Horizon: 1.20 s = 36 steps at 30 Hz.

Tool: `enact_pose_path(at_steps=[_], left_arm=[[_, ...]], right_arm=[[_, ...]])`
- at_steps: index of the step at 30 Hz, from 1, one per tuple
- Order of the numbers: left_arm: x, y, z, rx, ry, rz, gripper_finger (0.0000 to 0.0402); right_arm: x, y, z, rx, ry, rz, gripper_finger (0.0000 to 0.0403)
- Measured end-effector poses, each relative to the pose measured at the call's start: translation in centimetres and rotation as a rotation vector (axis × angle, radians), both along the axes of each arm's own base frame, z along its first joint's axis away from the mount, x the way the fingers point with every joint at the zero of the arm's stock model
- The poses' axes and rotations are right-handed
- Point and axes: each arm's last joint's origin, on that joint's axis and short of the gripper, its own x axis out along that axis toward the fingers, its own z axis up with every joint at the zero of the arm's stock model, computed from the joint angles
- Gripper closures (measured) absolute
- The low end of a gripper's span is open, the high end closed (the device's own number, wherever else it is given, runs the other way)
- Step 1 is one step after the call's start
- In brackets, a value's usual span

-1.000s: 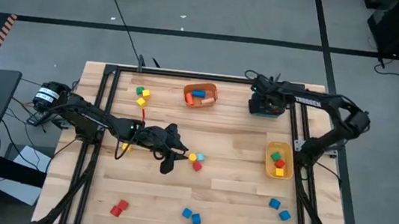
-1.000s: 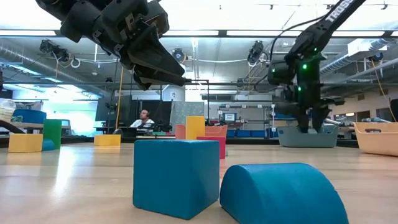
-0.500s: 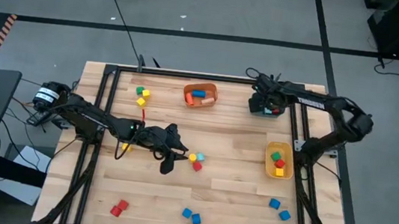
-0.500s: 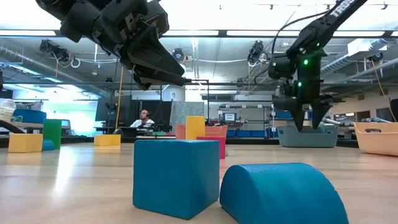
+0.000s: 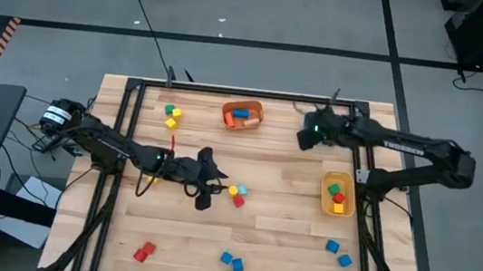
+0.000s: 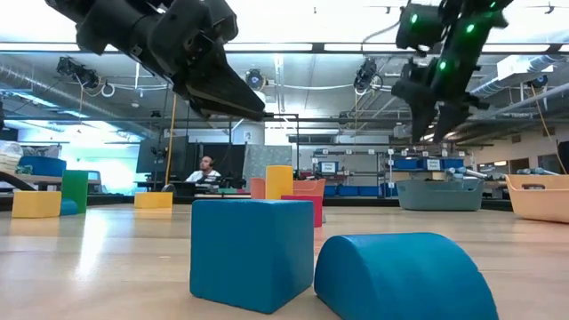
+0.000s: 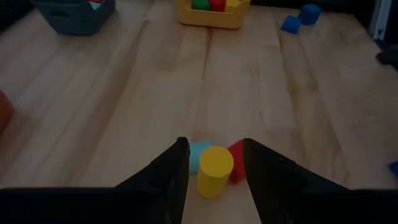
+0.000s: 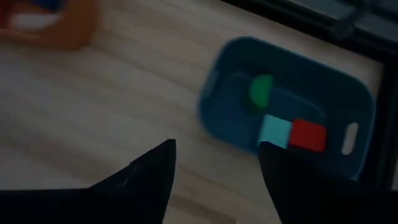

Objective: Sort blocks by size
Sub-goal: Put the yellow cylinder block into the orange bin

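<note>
My left gripper (image 7: 214, 143) is open, raised over the table's middle (image 5: 207, 184). A small upright yellow cylinder (image 7: 215, 171) stands just ahead of its fingertips, with a light blue block (image 7: 199, 154) and a red block (image 7: 236, 169) beside it, all resting on the wood. My right gripper (image 8: 217, 146) is open and empty, raised above the table (image 5: 307, 136) beside the teal bin (image 8: 292, 124). That bin holds a green, a light blue and a red block.
An orange bin (image 5: 242, 115) with blocks stands at the far middle and a yellow bin (image 5: 338, 194) with blocks at the right. Loose blocks lie at the far left (image 5: 171, 114), near left (image 5: 144, 251), near middle (image 5: 230, 261) and near right (image 5: 338, 252).
My right gripper has risen from just above the teal bin and gone toward the table's left, clear of the bin, with its fingers still open.
</note>
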Motion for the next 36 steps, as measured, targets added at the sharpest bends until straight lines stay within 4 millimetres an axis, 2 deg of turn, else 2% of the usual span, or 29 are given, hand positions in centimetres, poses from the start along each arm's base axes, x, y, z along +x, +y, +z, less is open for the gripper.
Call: enact_pose_path(at_steps=[9,15,20,29,36], left_arm=[[-0.2,-1.0,0.0,0.018,0.001,-0.023,0.0245],[-0.3,-1.5,0.0,0.028,0.003,-0.055,0.0245],[-0.3,-1.5,0.0,0.009,0.0,-0.048,0.0245],[-0.3,-1.5,0.0,-0.014,-0.003,-0.036,0.0245],[-0.4,-1.5,-0.1,-0.016,0.008,-0.034,0.0245]], right_arm=[[1.5,8.8,0.4,-0.111,-0.121,0.141,0.0164],[1.9,14.7,-0.7,-0.122,-0.227,0.207,0.0165],[2.5,18.7,-2.3,-0.09,-0.298,0.27,0.0165],[6.1,23.9,-2.6,-0.042,-0.273,0.389,0.0169],[8.9,26.1,-2.5,-0.087,-0.224,0.488,0.0173]])
